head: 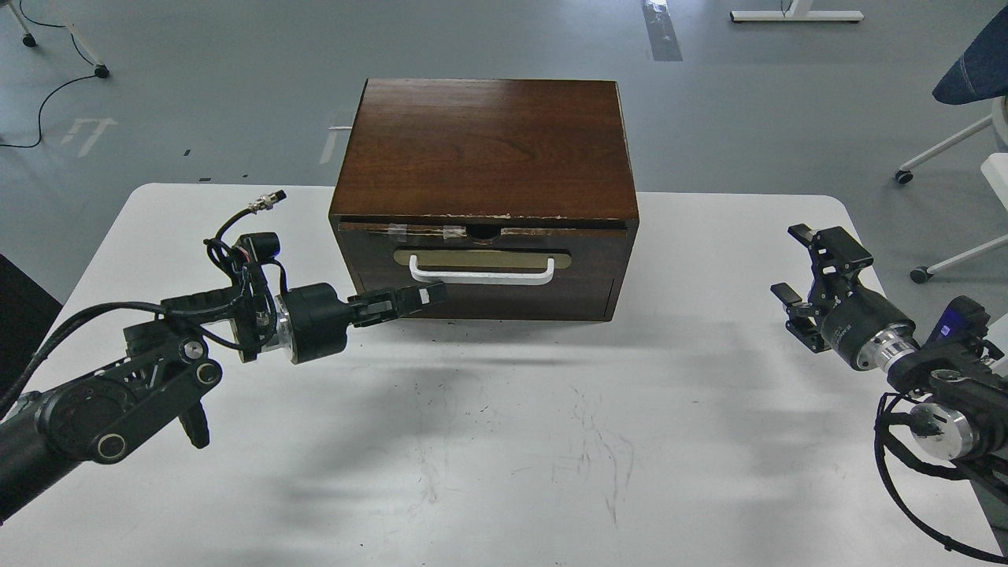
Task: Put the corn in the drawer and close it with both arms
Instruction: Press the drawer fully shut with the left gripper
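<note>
Corn is nowhere visible; drawer [482, 272] sits flush in its box. Left claw [425, 296], fingers clenched, noses at the handle's [480, 275] left end, right claw [797, 266] hangs released, well apart.

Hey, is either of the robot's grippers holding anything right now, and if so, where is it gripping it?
Nothing is held. The left gripper is closed and empty, its tip just below the drawer's white handle. The right gripper is open and empty.

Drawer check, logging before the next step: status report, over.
Left gripper shut, tips at the white handle's left end. Right gripper open, empty, off to the side. Drawer looks closed; corn not in view. Nothing blocking.
</note>
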You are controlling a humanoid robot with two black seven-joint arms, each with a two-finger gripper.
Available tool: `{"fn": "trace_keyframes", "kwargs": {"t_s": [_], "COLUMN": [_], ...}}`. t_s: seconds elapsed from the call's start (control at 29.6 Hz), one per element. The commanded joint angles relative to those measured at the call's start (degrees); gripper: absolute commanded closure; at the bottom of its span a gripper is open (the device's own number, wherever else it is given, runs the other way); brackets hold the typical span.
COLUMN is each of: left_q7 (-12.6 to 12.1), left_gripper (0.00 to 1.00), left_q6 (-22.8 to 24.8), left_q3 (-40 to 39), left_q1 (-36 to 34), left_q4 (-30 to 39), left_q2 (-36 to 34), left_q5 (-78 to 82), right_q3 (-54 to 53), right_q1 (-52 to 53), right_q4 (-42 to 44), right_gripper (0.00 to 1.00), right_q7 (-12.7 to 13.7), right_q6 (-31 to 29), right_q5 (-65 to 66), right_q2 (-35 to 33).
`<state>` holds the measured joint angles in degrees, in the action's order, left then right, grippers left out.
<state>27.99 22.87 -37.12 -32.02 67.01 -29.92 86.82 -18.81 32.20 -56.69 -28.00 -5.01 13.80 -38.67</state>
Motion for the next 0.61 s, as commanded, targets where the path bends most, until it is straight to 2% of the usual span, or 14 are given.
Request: {"fn": "trace_keyframes", "kwargs": {"t_s": [0.0,0.57], "left_q7": [0.0,0.0], "left_gripper": [1.00,1.00], "left_q6": [0.2,0.5], "left_q3": [0.0,0.0], "left_q1": [-0.7,-1.5], "left_q4": [-0.2,-2.1], "left_q2": [0.4,0.5], "left_q5": [0.0,0.0], "right_q3": [0.0,-0.1], "right_q1": [0.0,0.0], "right_q4": [0.0,0.0], "right_gripper": [0.00,0.00], "right_q7": [0.0,0.0], "right_q6": [0.0,0.1], "right_q5": [0.0,0.0], "right_q2": [0.0,0.0]}}
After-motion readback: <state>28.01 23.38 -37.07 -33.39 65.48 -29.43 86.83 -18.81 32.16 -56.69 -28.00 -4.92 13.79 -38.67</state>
